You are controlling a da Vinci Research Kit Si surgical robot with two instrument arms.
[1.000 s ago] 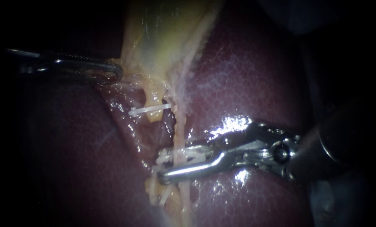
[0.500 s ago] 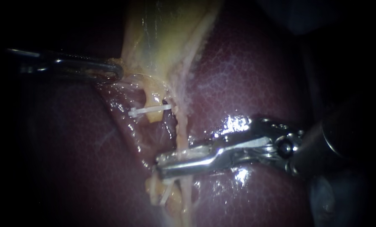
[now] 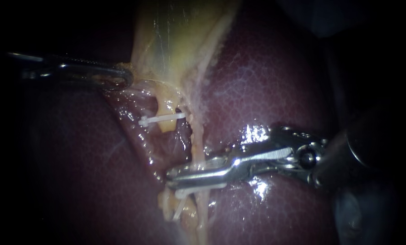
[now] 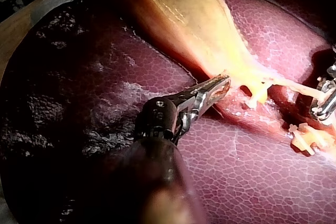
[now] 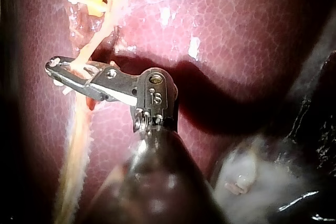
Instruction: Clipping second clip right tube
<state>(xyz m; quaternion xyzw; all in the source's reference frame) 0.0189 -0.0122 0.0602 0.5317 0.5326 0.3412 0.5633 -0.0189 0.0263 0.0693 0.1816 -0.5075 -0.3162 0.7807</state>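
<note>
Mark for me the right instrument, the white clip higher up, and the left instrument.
right instrument (image 3: 173, 176): endoscope view, tips of its jaws.
white clip (image 3: 162, 119): endoscope view, middle of its bar.
left instrument (image 3: 128, 78): endoscope view, tips of its jaws.

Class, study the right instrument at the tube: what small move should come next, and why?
Probably open the right instrument and ease it back. Its jaws are shut across the right tube with a white clip between them, so the clip looks pressed closed.

The jaws of the silver right instrument (image 3: 172, 178), already around the pale yellow right tube (image 3: 194, 143) a second ago, press together on it.
</note>
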